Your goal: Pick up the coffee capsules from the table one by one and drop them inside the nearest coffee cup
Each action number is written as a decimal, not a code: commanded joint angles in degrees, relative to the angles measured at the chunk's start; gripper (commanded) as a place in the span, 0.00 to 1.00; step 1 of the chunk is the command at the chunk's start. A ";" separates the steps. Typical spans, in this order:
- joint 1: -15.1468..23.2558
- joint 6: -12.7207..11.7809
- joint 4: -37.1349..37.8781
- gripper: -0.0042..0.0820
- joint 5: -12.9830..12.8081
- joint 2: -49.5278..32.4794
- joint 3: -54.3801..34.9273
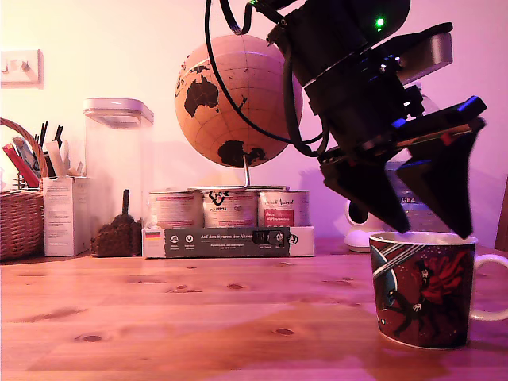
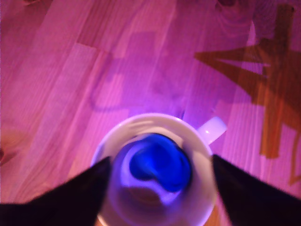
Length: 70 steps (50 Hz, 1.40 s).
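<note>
since the blue capsule (image 2: 160, 162) already lies inside the cup (image 1: 422, 292), that drop looks done; the tool (image 1: 432, 230) hangs spread wide and empty over the rim. no other capsule shows on the surface (image 1: 182, 325)

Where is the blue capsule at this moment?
The blue capsule lies inside the coffee cup, seen in the wrist view between the open end effector tips; in the exterior view the cup's wall hides it.

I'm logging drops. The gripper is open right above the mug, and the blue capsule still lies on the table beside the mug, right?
Not quite. The blue capsule lies inside the mug, as the wrist view shows, not on the table. The gripper is indeed open right above the mug.
</note>
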 commanded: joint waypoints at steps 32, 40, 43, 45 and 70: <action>0.22 1.53 5.95 0.03 0.72 -3.37 -0.37; 1.38 1.38 10.75 0.03 0.72 -7.28 -4.07; 2.12 1.27 13.73 0.03 0.70 -9.38 -7.10; 2.75 1.25 15.76 0.03 0.70 -11.15 -9.55; 15.91 -5.84 32.17 0.03 0.20 -30.36 -33.14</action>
